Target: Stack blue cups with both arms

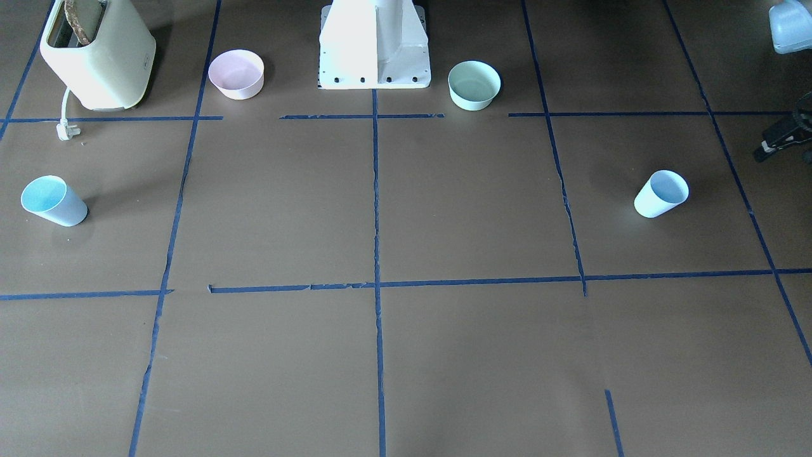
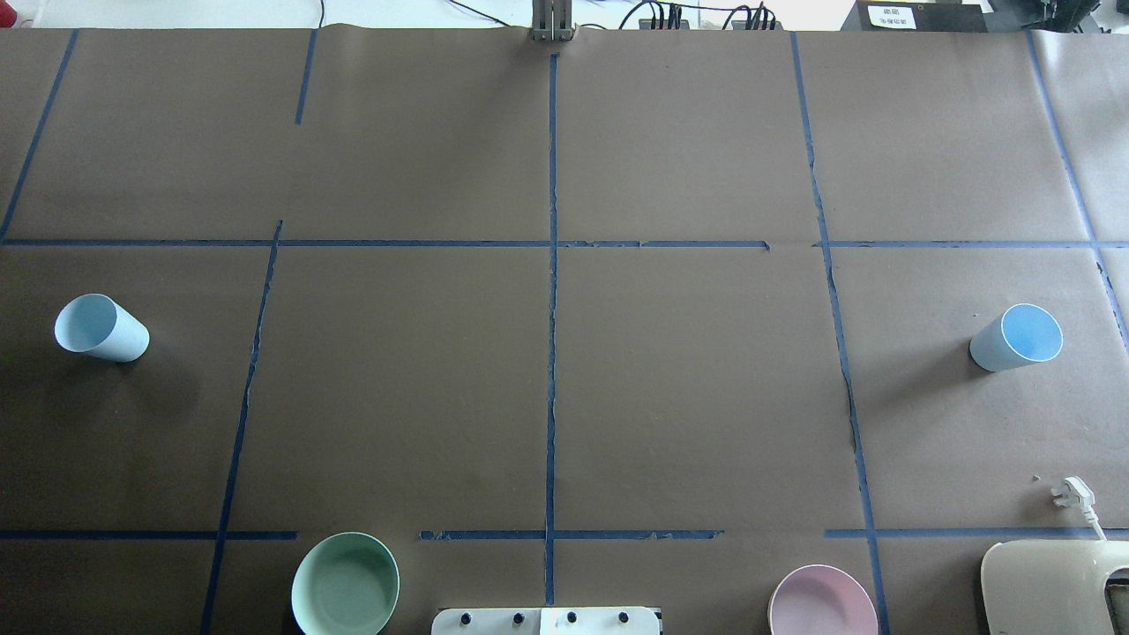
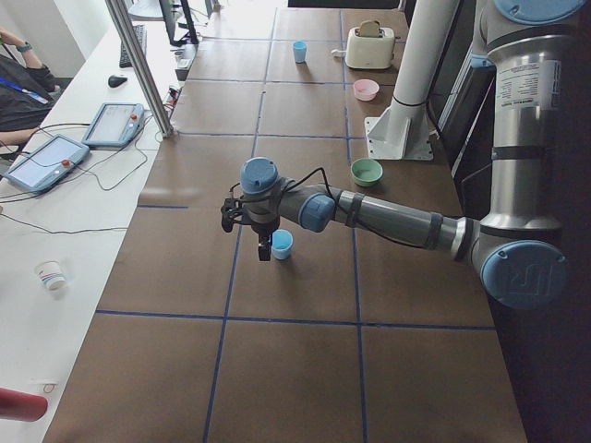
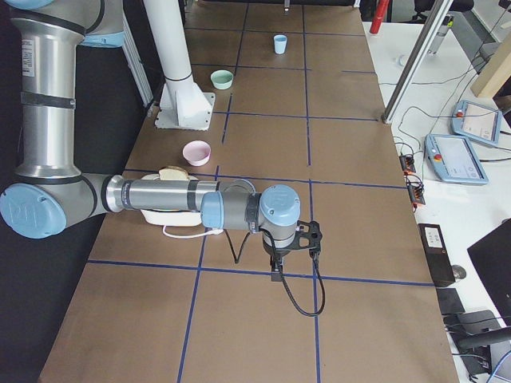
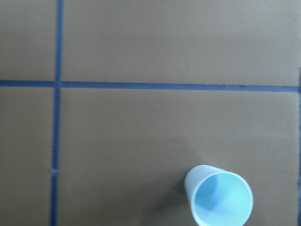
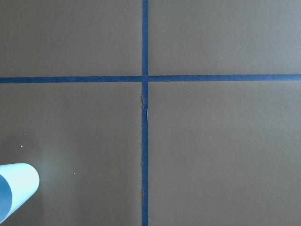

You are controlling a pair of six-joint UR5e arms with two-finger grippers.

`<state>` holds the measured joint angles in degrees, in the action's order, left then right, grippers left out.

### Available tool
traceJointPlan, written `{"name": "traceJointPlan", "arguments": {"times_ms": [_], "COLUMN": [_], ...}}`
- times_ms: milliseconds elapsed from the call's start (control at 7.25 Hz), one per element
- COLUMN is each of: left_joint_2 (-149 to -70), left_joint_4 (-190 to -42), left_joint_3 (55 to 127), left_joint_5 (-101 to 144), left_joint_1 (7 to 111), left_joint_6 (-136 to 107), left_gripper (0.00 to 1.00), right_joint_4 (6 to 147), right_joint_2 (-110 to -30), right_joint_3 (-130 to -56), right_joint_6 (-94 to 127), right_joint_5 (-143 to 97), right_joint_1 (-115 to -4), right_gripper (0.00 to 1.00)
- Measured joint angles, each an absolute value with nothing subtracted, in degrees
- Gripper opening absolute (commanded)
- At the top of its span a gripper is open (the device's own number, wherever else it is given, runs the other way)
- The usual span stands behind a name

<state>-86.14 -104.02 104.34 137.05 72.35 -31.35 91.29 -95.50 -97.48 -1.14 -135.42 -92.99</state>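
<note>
1. Standing upright and mouth-up, the blue cups sit at opposite sides of the table (image 2: 397, 397): the left cup (image 2: 101, 328) and the right cup (image 2: 1016, 338), well apart. This likely gives each arm one to fetch.
2. The left gripper (image 3: 261, 247) hangs just beside the left cup. The right gripper (image 4: 275, 270) hovers over its own side, where its cup shows only at the corner of the right wrist view. Both sets of jaws stand open.
3. Bare paper fills the middle between the cups, so there is room to bring them together there.
4. The mint-green bowl (image 1: 474, 85), pink bowl (image 1: 236, 74) and toaster (image 1: 98, 54) line the robot's edge. The toaster's loose plug (image 1: 65, 131) lies near the right cup but apart from it.
5. Each cup stands well in from the table's end, but an outward nudge risks a topple.
</note>
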Motion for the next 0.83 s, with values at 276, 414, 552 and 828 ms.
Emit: {"name": "traceJointPlan", "arguments": {"times_ms": [276, 414, 552, 828], "left_joint_2": [-85.48, -85.39, -85.34, -84.95], "left_joint_4": [-117.29, -121.81, -123.91, -125.02], "left_joint_3": [99.81, 98.05, 97.23, 96.41], "left_joint_5": [133.16, 131.43, 130.67, 130.30], "left_joint_1": [65.79, 62.90, 61.15, 59.97], "left_joint_6": [-42.83, -46.96, -48.94, -49.89], "left_gripper": [1.00, 1.00, 1.00, 1.00], "right_joint_4": [91.32, 91.32, 91.32, 91.32], "right_joint_2": [-95.31, -95.29, -95.28, -95.29], "right_joint_3": [-97.42, -97.42, -97.41, -97.40], "right_joint_6": [-1.14, -1.14, -1.14, -1.14], "right_joint_5": [-135.36, -135.36, -135.35, -135.35], "right_joint_1": [-92.99, -92.99, -92.99, -92.99], "right_gripper": [1.00, 1.00, 1.00, 1.00]}}
